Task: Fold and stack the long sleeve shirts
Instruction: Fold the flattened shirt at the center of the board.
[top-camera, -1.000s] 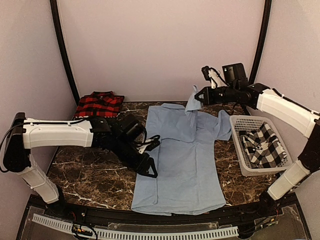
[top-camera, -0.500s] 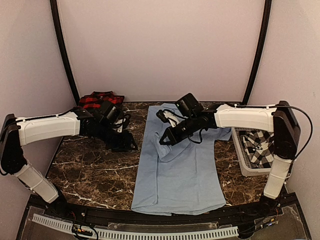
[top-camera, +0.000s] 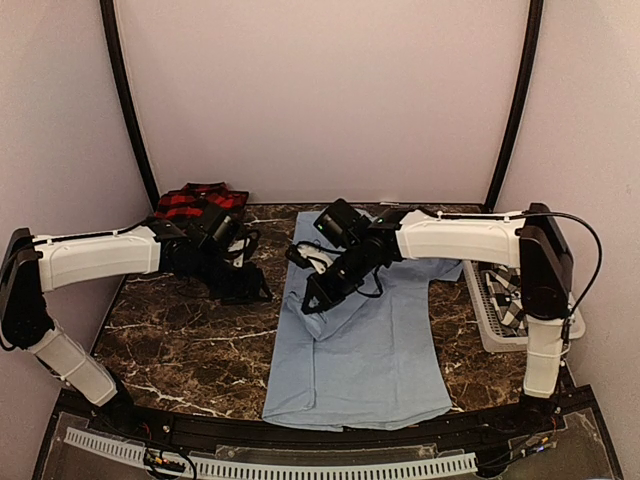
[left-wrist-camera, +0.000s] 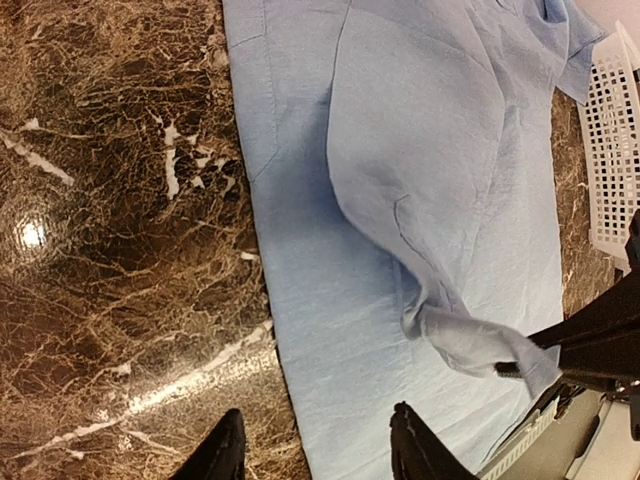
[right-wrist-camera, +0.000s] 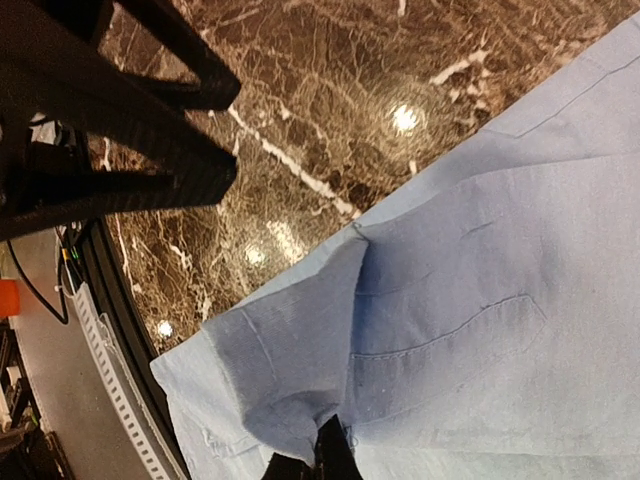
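The light blue long sleeve shirt (top-camera: 370, 345) lies flat in the middle of the table. My right gripper (top-camera: 311, 299) is shut on its sleeve cuff (right-wrist-camera: 290, 390) and holds it low over the shirt's left edge, so the sleeve drapes across the body (left-wrist-camera: 430, 170). My left gripper (left-wrist-camera: 316, 428) stands open and holds nothing, just off that left edge (top-camera: 252, 291). The red-and-black plaid shirt (top-camera: 190, 205) lies folded at the back left. The black-and-white checked shirt (top-camera: 503, 292) sits in the basket, mostly hidden by the right arm.
A white lattice basket (top-camera: 492, 325) stands at the right edge of the table, also seen in the left wrist view as the basket (left-wrist-camera: 615, 150). Bare dark marble (top-camera: 180, 350) lies left of the blue shirt. A perforated white rail (top-camera: 300, 466) runs along the near edge.
My right gripper swept from the back right down and left across the blue shirt, pulling the sleeve over the body. The left gripper drew back from the shirt's left edge toward the plaid shirt.
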